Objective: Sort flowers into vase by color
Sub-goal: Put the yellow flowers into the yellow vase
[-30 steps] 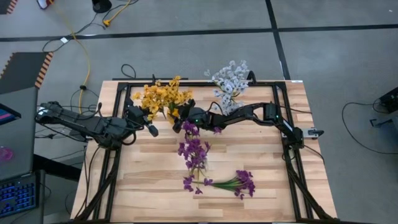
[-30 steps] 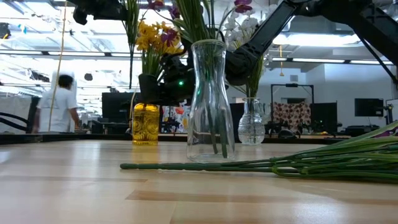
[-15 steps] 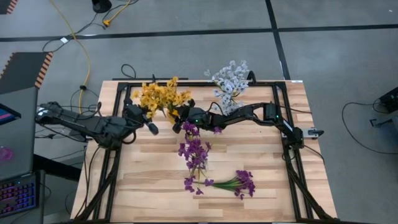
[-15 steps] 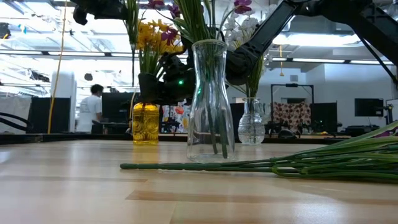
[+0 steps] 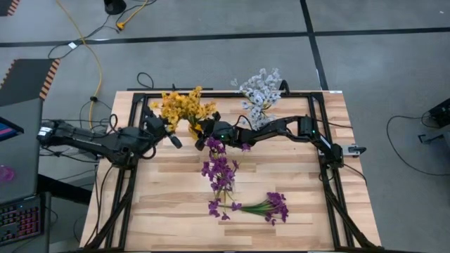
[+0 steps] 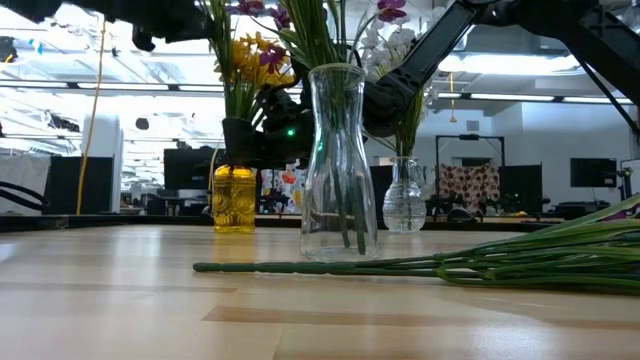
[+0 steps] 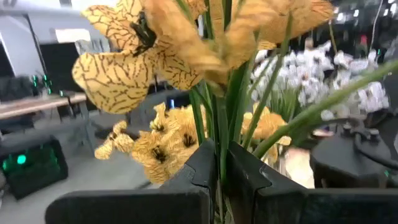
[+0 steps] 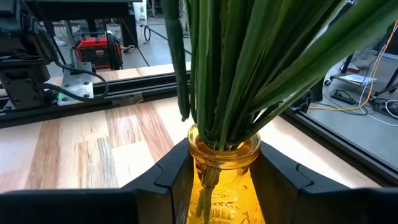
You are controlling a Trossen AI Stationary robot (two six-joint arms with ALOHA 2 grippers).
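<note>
An amber glass vase (image 6: pixel 234 200) stands near the far edge, with yellow-orange flowers (image 5: pixel 181 107) rising from it. My right gripper (image 8: pixel 224 174) is shut on this vase. My left gripper (image 7: pixel 219 171), just left of it in the high view (image 5: pixel 174 140), is shut on a yellow-orange sprig (image 7: pixel 155 46). Purple flowers (image 5: pixel 219 169) stand in a tall clear vase (image 6: pixel 340 160) at mid-table. Another purple bunch (image 5: pixel 268 206) lies flat toward the near edge. White-blue flowers (image 5: pixel 259 90) stand in a small clear vase (image 6: pixel 404 208). My left gripper pinches the sprig's green stems (image 7: pixel 221 146) between its two fingers, just below the blossoms. The stems hang down toward the amber vase's mouth; my right gripper hides their lower ends. My right gripper has one finger (image 8: pixel 168 177) on each side of the amber vase's upper body (image 8: pixel 224 163). It comes in level from the table's right, and the vase stands upright on the table.
The black frame rail (image 5: pixel 232 94) runs along the far edge and down both sides of the table. The lying bunch's long stems (image 6: pixel 400 266) stretch across the near half. Bare wood (image 5: pixel 169 211) shows at the near left.
My left gripper has moved only slightly toward the far edge, still holding the yellow-orange sprig in against the other yellow flowers. A person walking in the room behind has gone out of sight.
</note>
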